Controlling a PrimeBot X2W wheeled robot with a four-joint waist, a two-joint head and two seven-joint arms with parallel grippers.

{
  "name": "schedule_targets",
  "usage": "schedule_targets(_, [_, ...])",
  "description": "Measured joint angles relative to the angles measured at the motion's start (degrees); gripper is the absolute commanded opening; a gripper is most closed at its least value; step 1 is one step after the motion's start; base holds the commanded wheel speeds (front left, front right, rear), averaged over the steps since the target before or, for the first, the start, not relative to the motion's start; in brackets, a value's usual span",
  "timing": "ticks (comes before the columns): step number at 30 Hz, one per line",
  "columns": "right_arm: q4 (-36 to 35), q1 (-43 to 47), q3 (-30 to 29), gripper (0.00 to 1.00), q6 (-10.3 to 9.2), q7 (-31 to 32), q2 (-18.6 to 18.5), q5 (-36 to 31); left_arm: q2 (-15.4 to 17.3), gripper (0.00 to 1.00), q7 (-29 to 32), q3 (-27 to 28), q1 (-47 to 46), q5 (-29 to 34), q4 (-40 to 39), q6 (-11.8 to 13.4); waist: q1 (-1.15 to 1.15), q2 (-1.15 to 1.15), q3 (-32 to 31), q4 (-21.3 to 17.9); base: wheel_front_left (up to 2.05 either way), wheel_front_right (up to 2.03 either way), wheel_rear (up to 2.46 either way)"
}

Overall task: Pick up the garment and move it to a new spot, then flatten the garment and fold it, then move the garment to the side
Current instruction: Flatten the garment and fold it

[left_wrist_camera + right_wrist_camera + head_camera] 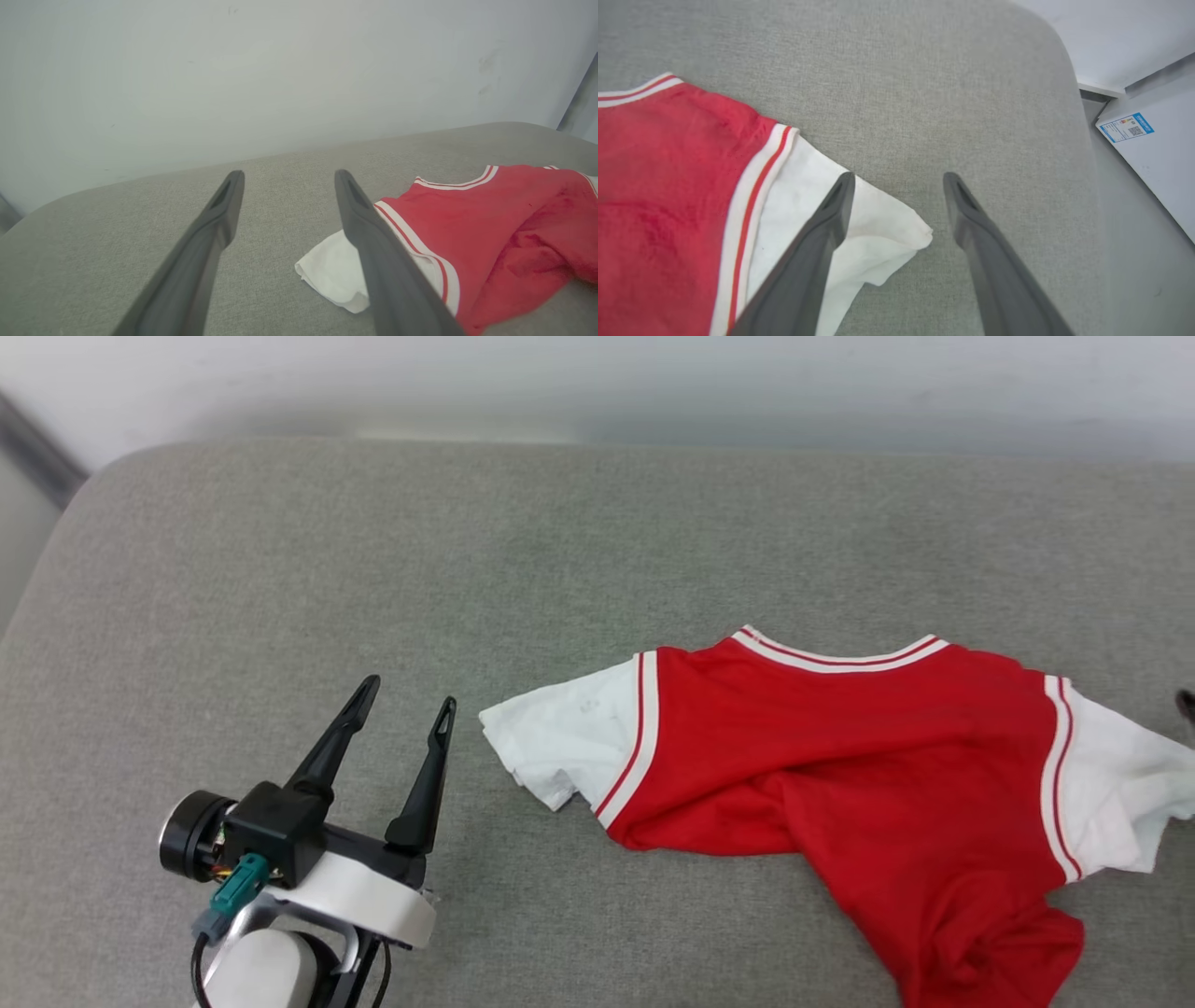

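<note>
Currently held: nothing; left pincer (409, 695) spread wide above the bench (373, 541), right pincer (899, 179) spread wide, one finger (822, 233) over the right sleeve (882, 228).
Location: red shirt (840, 756) lies on the bench's right half, collar (840, 658) away from the robot, hem (990, 943) bunched at the near edge.
Risk: pulling one sleeve alone likely drags the bunched hem, deepening creases.
Risk: a shallow pinch may slip off thin cloth.

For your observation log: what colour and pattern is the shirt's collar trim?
The collar trim is white with a thin red stripe; the head view shows it best.
</note>
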Motion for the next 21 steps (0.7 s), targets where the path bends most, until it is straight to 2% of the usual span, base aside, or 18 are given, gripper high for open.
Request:
schedule_targets(8, [-12.02, 2.42, 0.03, 1.0, 0.02, -13.1, 5.02, 2.42, 0.26, 1.0, -0.02, 1.72, 1.99, -1.82, -2.02, 0.93, 0.0, 0.0, -3.12, -3.54, 0.0, 0.0, 0.0])
schedule_targets(15, [-24.94, 11.74, -2.01, 1.0, 0.0, -24.03, 12.91, 3.97, -0.01, 1.0, -0.03, 3.44, 4.17, -3.36, -3.69, 1.44, 0.0, 0.0, -4.51, -6.0, 0.0, 0.0, 0.0])
schedule_targets(21, [-31.21, 19.27, -2.96, 1.0, -0.01, -31.21, 20.36, 4.25, 0.46, 1.0, 1.44, 3.02, 6.08, -4.92, -3.59, 0.36, 0.0, 0.0, -4.79, -7.67, 0.0, 0.0, 0.0])
